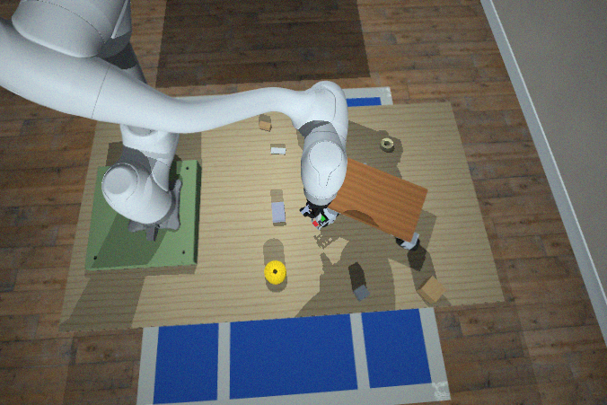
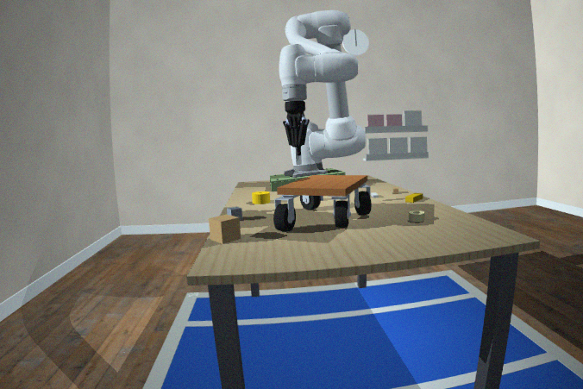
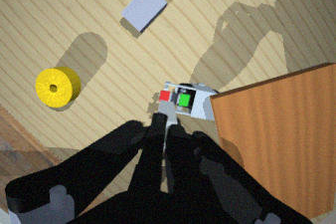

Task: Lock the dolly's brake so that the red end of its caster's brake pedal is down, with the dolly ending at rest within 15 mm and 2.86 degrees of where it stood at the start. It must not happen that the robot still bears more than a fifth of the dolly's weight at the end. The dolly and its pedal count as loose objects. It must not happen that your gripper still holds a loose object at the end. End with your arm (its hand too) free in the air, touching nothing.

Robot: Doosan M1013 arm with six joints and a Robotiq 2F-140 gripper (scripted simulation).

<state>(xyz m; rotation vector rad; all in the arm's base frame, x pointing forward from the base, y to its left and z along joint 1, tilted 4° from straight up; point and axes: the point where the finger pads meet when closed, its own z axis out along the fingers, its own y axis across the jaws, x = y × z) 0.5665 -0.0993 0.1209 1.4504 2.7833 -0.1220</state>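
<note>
Your gripper (image 3: 163, 121), fingers pressed together and holding nothing, hangs over the dolly's brake pedal (image 3: 179, 98), well above its red end.

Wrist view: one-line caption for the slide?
Shut gripper poised above the dolly's brake pedal, fingertips well above its red end.

Orange-brown dolly (image 1: 380, 197), red-and-green pedal (image 3: 177, 98), yellow ring (image 1: 275, 271), black tool (image 3: 164, 122)

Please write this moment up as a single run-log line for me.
gripper: shut, empty | position: above brake pedal, no contact | dolly: on table | phase: lining up on red end
</note>
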